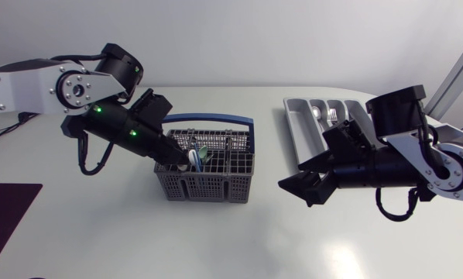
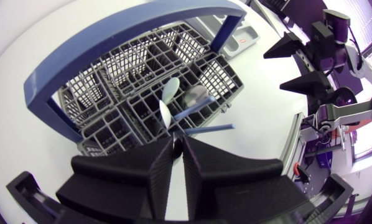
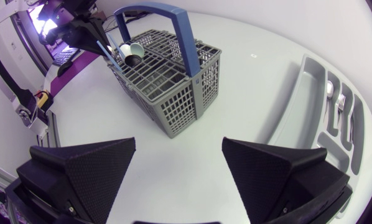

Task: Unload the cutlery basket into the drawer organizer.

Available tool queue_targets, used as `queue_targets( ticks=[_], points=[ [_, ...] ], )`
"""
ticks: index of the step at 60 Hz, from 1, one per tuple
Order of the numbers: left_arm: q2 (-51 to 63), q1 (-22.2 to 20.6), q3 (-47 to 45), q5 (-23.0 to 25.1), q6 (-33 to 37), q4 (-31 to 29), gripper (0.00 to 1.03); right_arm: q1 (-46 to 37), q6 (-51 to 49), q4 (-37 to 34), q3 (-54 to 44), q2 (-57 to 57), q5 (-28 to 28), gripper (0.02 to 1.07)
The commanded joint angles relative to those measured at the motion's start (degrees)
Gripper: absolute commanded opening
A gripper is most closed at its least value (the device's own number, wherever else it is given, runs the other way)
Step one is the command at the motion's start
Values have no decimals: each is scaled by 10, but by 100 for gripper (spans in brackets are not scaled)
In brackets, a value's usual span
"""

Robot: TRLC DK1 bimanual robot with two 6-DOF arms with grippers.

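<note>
The left hand (image 2: 177, 145) is pinched tight on a pale spoon (image 2: 169, 93) standing in the basket (image 1: 208, 188), ready to lift it out, while the right hand (image 3: 178, 142) waits wide open beside the basket, on the side where the organizer (image 1: 297, 124) lies.

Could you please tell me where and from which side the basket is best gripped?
By the top of its blue handle, from straight above, with the pincer fingers on either side of the flat band. The arch stands upright across the middle of the basket and is narrower than the mesh walls. The right pincer is open; the left pincer is shut on a spoon.
</note>
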Motion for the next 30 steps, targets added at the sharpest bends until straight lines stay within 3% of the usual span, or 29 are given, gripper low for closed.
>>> queue_targets(
  ticks=[1,30],
  points=[
    [-25,7,21,5,3,-14,16,-1,-8,-3,-14,-7,-5,102],
    [-99,10,74,20,-1,-83,16,0,-14,-10,-24,-31,-5,102]
  ],
)
